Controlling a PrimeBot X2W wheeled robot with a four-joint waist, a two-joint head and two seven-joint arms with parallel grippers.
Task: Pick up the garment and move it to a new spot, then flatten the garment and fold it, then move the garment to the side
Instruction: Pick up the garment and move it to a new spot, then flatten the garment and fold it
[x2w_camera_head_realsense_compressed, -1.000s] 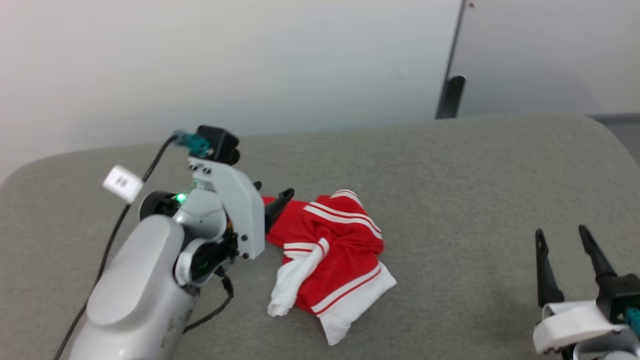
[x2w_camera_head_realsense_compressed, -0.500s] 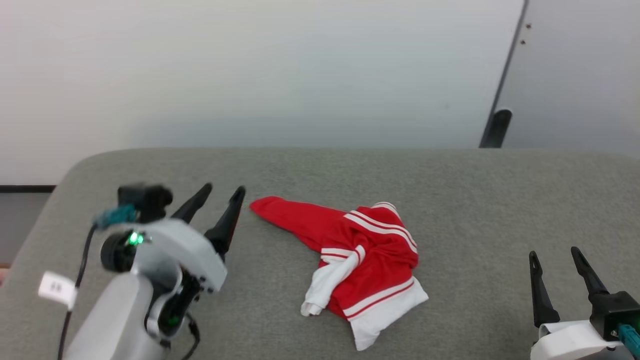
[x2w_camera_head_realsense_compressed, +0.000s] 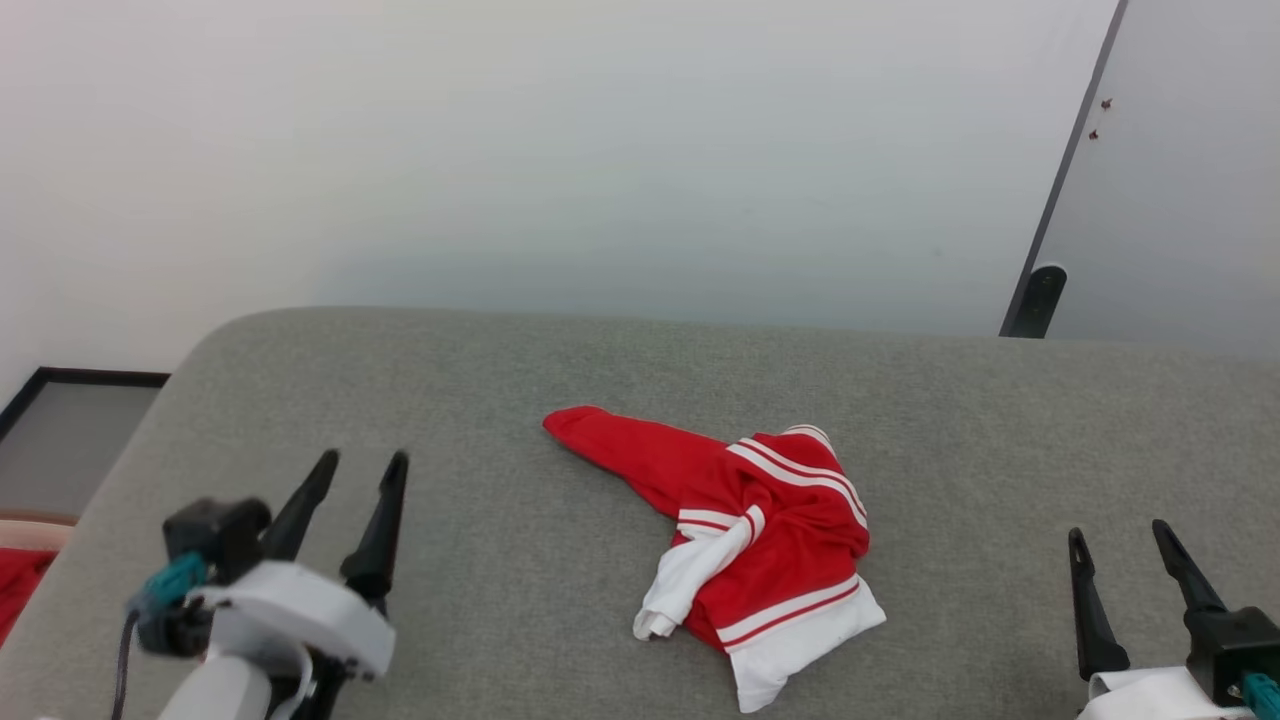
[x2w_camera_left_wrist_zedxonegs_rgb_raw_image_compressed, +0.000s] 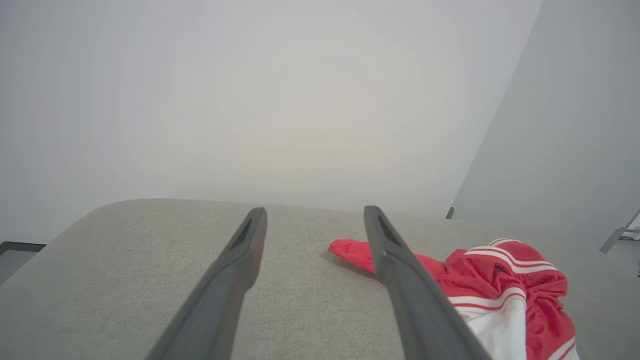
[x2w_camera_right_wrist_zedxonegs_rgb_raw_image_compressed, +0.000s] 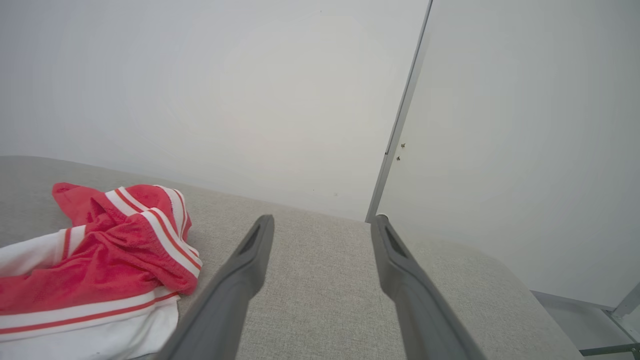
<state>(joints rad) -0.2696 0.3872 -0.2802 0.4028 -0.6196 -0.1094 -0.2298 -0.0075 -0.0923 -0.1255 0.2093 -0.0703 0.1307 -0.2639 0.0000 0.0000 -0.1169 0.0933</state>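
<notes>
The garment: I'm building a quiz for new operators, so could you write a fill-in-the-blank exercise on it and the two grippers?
1. The garment is crumpled, not folded, and its body is ____ in colour.
2. In the head view it lies on the grey padded surface, ____ the left gripper and the right gripper.
3. Both grippers have their jaws ____ and hold nothing.

Missing words: red; between; open.

We see the garment (x2w_camera_head_realsense_compressed: 780, 520) as soft, matt cloth. The desk (x2w_camera_head_realsense_compressed: 480, 400) wears grey woven fabric, matt and slightly rough. The fingers (x2w_camera_left_wrist_zedxonegs_rgb_raw_image_compressed: 235, 272) look like dark, smooth, matt plastic. The far wall (x2w_camera_head_realsense_compressed: 500, 150) is smooth and matt.
</notes>
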